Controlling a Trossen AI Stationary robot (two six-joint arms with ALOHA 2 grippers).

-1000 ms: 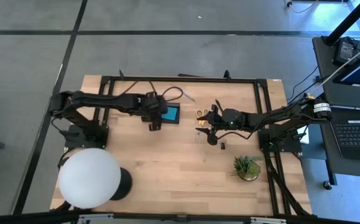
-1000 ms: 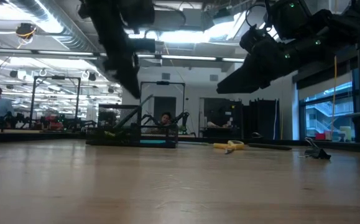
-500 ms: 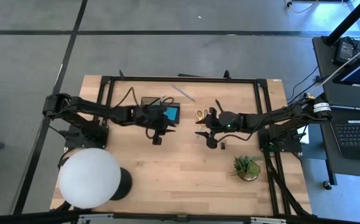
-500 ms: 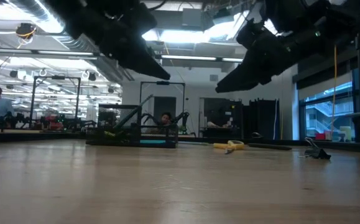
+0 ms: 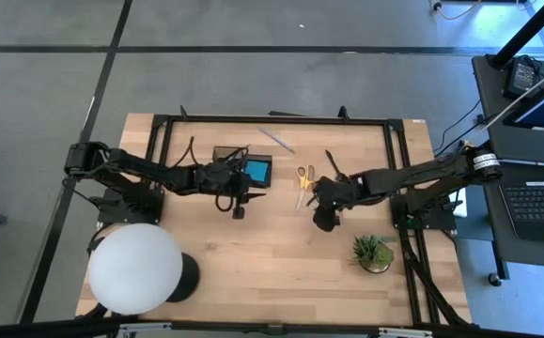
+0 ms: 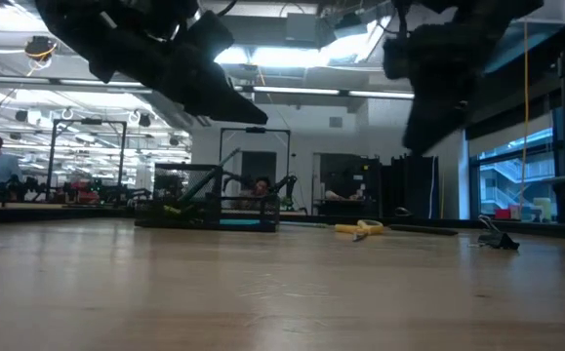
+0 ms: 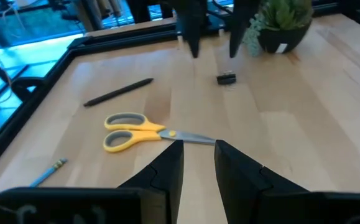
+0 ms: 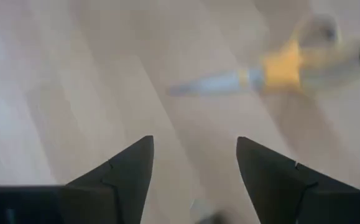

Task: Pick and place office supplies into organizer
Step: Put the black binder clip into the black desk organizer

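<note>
On the bare wood between the two arms lie the scissors (image 5: 303,176), flat, yellow handles toward the far edge and blades toward the near one, well apart from the organizer (image 5: 242,167) on their left. The right gripper (image 8: 192,163) hangs just beside them with fingers spread wide and nothing between them; the left gripper (image 7: 198,163) hovers by the organizer, fingers a narrow gap apart and empty. Scissors like these are probably light but stiff, with slick steel blades and a flat profile that gives little to pinch. The best hold is likely across the neck at the pivot or over a plastic handle loop, since the blades would slip. A clip (image 7: 226,78) and pen (image 7: 118,92) lie nearby.
</note>
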